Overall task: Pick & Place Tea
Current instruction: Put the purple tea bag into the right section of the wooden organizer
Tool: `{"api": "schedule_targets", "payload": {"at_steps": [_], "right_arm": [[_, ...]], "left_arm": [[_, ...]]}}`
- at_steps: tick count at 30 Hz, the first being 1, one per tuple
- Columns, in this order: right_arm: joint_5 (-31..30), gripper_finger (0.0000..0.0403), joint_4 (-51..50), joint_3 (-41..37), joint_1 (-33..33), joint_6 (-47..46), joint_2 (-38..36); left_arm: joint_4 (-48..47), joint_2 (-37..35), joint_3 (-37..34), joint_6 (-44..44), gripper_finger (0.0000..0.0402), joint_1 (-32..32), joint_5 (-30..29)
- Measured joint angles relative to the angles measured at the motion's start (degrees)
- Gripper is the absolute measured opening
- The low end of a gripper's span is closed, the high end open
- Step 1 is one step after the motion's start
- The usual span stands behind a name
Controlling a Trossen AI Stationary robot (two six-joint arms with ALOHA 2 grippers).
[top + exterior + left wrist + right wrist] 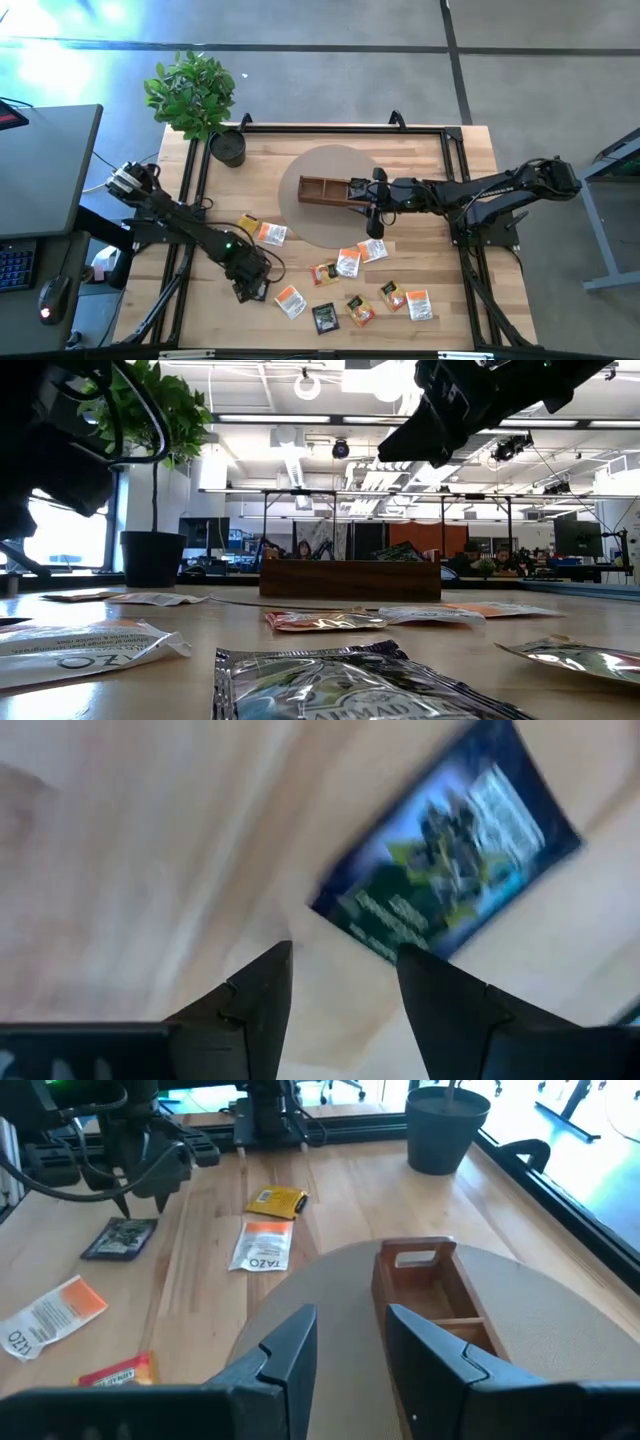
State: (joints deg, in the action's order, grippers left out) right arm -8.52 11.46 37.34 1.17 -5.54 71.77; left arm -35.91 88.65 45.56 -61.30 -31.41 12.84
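Overhead and wrist views of a tea-sorting step. The left gripper (pixel 252 287) is held low over a black packet (pixel 450 845) at the near-left of the wooden table (pixel 470 160), its fingers (pixel 262 995) parted with nothing between them; the packet lies flat on the boards just ahead of the fingertips. The right gripper (pixel 376 222) is stationed beside the wooden tray (pixel 322 190), which rests on a round mat (pixel 590 1330) in the middle of the table; its fingers (pixel 290 1350) are likewise apart and empty. The remaining tea is scattered over the near half of the table: a white-and-orange packet (pixel 272 234) and a yellow packet (pixel 247 224) near the left arm, and a loose cluster of packets (pixel 370 290) toward the right. A potted plant (pixel 195 95) stands at the far-left corner. The step in hand is judged to be a pick of the black packet. Because the packet is thin and lies flat, the fingertips should be lowered until the table is nearly touched, one edge should be straddled squarely, and closure should be made slowly so that the foil is pinched rather than pushed away. A lift should be attempted only once the edge is seen to be held.
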Motion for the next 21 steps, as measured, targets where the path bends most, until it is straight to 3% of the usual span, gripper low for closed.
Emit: {"api": "schedule_targets", "payload": {"at_steps": [6,15,21], "right_arm": [[-0.5,0.0117,0.0,0.0,0.0,0.0,0.0],[6.3,0.0115,0.3,0.0,0.2,2.1,0.3],[11.6,0.0099,14.6,0.1,3.9,7.9,10.8]], "left_arm": [[0.1,0.0,0.0,0.7,0.0179,2.2,-1.8],[0.2,0.8,0.1,5.6,0.0179,3.0,-0.7],[1.6,1.8,0.1,5.5,0.0179,2.9,-1.3]]}}
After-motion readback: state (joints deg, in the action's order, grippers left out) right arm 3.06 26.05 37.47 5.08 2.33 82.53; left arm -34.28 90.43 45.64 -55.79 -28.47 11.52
